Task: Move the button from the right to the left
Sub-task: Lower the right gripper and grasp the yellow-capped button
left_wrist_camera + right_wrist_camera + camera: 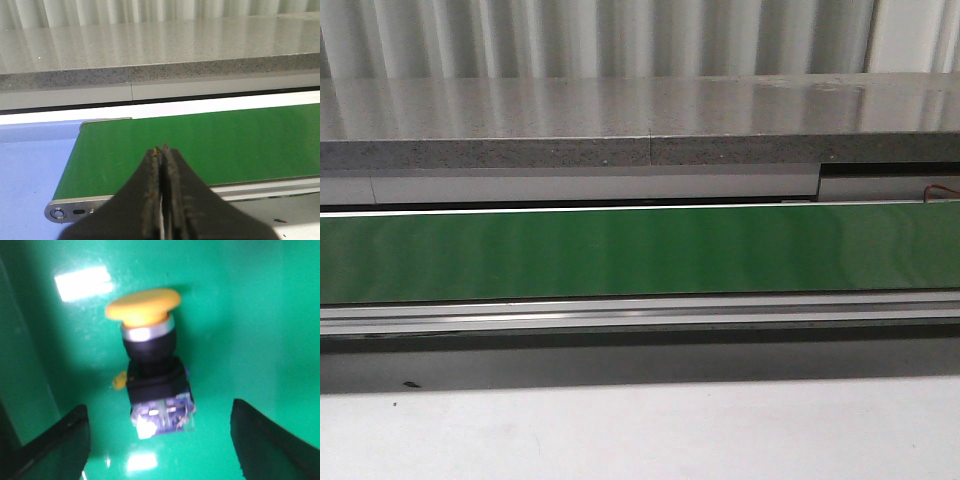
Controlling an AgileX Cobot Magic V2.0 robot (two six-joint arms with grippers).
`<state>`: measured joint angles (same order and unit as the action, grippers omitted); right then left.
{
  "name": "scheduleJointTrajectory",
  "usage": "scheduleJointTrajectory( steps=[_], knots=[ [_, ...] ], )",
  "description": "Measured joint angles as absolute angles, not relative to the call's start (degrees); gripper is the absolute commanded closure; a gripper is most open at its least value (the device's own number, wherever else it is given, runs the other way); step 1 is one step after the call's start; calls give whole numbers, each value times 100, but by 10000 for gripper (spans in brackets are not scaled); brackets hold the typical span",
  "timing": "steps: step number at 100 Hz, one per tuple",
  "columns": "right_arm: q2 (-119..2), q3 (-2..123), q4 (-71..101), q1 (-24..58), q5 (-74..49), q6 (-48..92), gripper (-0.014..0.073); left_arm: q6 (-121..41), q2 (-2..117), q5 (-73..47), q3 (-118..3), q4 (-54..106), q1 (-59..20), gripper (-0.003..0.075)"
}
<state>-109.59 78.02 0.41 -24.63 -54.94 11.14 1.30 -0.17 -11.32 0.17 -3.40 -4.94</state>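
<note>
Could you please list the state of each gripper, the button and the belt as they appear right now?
Left gripper: shut, empty, in front of the green conveyor belt.
Right gripper: open, fingers either side of the button, not touching it.
Button: lying on its side on the belt, yellow cap away from the fingers, ungrasped.
Conveyor belt: nothing on the stretch in the front view.

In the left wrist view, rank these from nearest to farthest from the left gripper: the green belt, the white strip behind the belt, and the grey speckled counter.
1. Green conveyor belt: directly beyond the left gripper, whose fingers are closed.
2. White strip: along the belt's far edge.
3. Grey speckled counter: farthest, behind and above the strip.
</note>
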Motion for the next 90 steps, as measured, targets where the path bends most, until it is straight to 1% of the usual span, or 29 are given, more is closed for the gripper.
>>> scheduleJointTrajectory(
  steps=[37, 42, 47, 59, 66, 90],
  knots=[
    [-11440, 8048, 41, -2463, -5494, 1386, 29, 130, -17, -1132, 17, -340, -494, 741],
    [-11483, 8048, 41, -2463, -5494, 1413, 56, 130, -17, -1132, 17, -340, -494, 741],
    [-11546, 8048, 41, -2463, -5532, 1414, 106, 130, -17, -1132, 17, -340, -494, 741],
    [-11649, 8048, 41, -2463, -5554, 1427, 298, 130, -17, -1132, 17, -340, -494, 741],
    [-11654, 8048, 41, -2463, -5567, 1427, 373, 130, -17, -1132, 17, -340, -494, 741],
    [-11469, 8048, 41, -2463, -5567, 1427, 377, 130, -17, -1132, 17, -340, -494, 741]
  ],
)
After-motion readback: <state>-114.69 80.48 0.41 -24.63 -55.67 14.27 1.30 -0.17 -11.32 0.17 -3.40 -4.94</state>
